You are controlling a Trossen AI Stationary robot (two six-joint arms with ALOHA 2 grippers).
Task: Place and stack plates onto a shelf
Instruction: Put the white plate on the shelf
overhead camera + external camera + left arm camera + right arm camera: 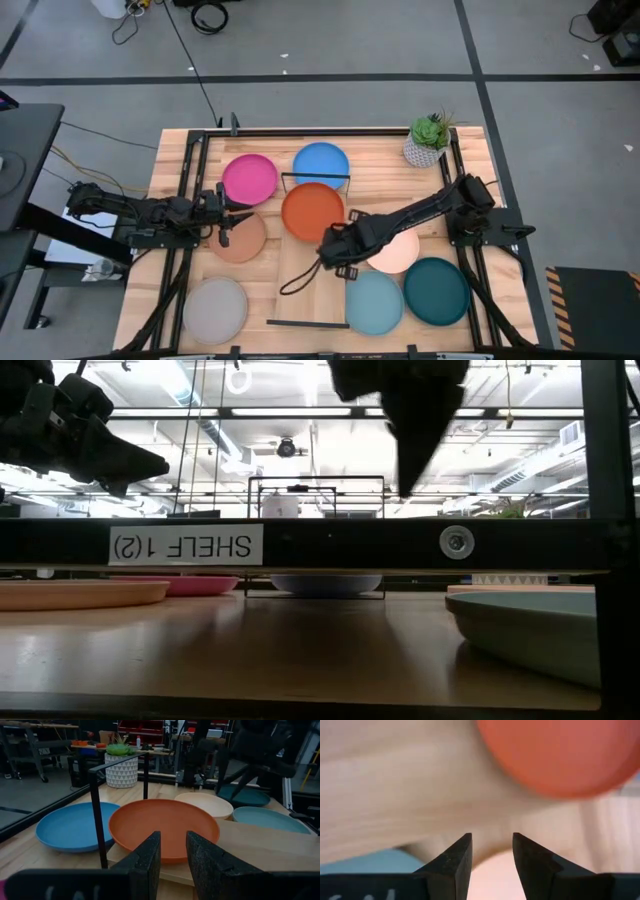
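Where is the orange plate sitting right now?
In the high view, the orange plate lies on the shelf near the table's middle, just below the blue plate, between the left gripper and the right gripper.

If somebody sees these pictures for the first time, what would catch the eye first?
Probably the orange plate, lying alone on the pale shelf at the table's middle, with the other coloured plates spread on the table around it. Next, the two dark arms: the right gripper hangs just beside that plate, and the left gripper is over the tan plate.
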